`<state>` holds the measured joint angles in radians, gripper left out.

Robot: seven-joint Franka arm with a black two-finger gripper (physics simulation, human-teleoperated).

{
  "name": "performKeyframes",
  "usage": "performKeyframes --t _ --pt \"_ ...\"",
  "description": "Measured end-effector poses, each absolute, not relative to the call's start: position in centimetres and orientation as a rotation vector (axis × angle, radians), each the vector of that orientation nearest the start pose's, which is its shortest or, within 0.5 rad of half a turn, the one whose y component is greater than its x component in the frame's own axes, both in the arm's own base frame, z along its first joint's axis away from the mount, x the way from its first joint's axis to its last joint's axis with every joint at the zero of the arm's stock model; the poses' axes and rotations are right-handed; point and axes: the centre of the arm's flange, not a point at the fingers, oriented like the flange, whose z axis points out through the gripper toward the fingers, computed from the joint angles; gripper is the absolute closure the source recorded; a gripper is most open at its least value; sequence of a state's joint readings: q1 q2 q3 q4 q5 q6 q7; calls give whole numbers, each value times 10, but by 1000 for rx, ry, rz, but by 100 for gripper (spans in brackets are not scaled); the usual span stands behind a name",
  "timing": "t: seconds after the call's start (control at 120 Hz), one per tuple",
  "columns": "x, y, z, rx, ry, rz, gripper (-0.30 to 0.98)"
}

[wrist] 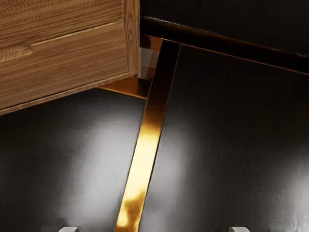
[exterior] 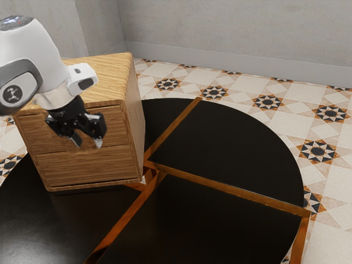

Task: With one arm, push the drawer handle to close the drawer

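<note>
Exterior view: the open gripper [exterior: 88, 145] hangs before the wooden cabinet [exterior: 135, 110], pointing downward.
Its fingers [wrist: 70, 229] stand well apart with nothing between them, their tips over the black surface [exterior: 231, 148] in the wrist view and clear of the wood; just behind the gripper are the upper drawer front [exterior: 33, 132] and the lower drawer front [exterior: 88, 168], one above the other, both looking flush with the cabinet frame (the handle, a shallow carved notch [wrist: 17, 52], sits at the lower drawer's top edge); around the cabinet, the round surface carries brown-gold strips [exterior: 220, 187], and beyond lie patterned floor tiles [exterior: 280, 121] and a grey wall [exterior: 236, 27].
</note>
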<state>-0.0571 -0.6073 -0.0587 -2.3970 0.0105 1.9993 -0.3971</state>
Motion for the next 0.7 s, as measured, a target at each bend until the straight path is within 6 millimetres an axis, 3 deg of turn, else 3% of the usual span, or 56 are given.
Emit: performKeyframes --t 0.058,0.125,0.2,0.25,0.35,0.533,0.7 --pt "390 -76 583 -3128 -349 -401 28" --pt "422 -108 617 -3142 -244 -401 21" --pt "450 -138 640 -3133 -109 -369 15" --pt "464 -143 652 -3125 -65 -338 12" --pt "472 -146 646 -3097 6 -228 7" --pt "464 -159 617 -3056 140 -77 3" --pt "463 -156 595 -3041 192 -14 1"
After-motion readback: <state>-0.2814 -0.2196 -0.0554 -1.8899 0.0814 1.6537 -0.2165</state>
